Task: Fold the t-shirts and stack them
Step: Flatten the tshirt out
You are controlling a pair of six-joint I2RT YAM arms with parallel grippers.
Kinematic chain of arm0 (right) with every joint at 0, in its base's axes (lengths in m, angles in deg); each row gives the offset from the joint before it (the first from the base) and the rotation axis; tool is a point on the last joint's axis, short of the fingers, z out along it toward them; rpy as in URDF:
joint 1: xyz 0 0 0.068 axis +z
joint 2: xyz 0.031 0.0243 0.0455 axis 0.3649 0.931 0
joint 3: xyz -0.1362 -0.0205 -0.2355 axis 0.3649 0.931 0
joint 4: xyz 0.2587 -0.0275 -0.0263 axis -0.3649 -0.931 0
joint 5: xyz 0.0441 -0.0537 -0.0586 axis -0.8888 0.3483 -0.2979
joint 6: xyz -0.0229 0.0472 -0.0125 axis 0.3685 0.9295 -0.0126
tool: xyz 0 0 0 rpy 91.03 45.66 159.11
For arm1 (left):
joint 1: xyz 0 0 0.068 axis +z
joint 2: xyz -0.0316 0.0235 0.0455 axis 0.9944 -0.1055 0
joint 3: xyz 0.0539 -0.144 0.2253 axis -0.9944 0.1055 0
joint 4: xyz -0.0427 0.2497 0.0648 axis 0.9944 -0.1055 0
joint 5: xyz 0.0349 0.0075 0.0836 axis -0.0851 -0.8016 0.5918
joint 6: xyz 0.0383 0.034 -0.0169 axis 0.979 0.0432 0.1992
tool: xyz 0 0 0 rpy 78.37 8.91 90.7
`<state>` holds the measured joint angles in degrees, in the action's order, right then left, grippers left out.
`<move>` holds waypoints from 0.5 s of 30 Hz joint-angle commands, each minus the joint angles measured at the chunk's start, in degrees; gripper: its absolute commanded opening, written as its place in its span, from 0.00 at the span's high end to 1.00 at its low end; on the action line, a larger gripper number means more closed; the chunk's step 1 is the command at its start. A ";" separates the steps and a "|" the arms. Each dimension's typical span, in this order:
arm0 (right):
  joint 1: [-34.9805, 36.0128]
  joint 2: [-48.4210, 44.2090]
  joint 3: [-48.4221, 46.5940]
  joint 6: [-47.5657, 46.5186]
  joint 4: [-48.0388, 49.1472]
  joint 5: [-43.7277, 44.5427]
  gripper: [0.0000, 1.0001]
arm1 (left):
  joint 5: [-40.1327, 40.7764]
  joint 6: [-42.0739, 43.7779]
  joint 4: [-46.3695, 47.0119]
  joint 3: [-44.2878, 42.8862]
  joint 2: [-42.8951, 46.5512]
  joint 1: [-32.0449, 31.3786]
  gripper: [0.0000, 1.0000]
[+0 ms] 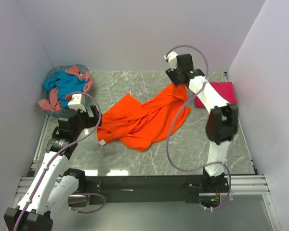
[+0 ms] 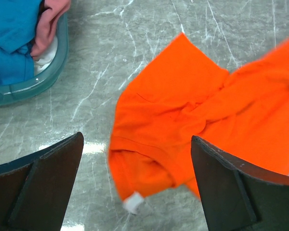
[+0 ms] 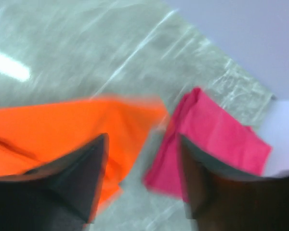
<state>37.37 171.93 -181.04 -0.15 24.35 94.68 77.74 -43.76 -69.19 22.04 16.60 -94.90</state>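
The bright orange t-shirt (image 1: 144,118) lies crumpled and spread across the middle of the table. Its white neck label (image 2: 133,203) hangs at the near left edge. My left gripper (image 1: 86,118) is open and empty just left of that edge; in the left wrist view the gripper (image 2: 137,139) hovers over the shirt (image 2: 183,125). My right gripper (image 1: 179,79) is open above the shirt's far corner. In the right wrist view the gripper (image 3: 143,139) has orange cloth (image 3: 62,130) on its left and the folded magenta-pink shirt (image 3: 216,139) on its right, with bare table between the jaws.
The magenta-pink shirt (image 1: 216,94) lies folded at the far right. A pale blue round basket (image 1: 52,103) at the far left holds the teal-blue shirt (image 1: 62,84) and the salmon-pink shirt (image 1: 82,74). White walls enclose the table on three sides.
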 commanded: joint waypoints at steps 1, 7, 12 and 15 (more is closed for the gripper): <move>-0.93 9.22 -11.66 7.56 0.65 14.07 0.23 | 0.86 0.94 1.75 -0.89 1.30 -0.03 0.01; -3.47 -5.05 7.25 0.67 0.37 -3.71 0.18 | -1.60 1.64 3.15 -0.63 1.04 -0.03 0.01; -5.51 -18.78 24.32 -31.12 -17.50 -36.53 0.18 | -6.17 1.73 3.42 -1.15 -1.68 0.06 0.02; -5.86 -20.64 31.19 -44.61 -16.00 -35.41 0.22 | -8.19 1.82 3.07 -1.51 -2.82 0.06 0.01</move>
<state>31.42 152.54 -154.97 -24.79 12.07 68.80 73.30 -43.12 -68.16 22.04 14.46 -94.90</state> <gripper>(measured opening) 0.782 0.992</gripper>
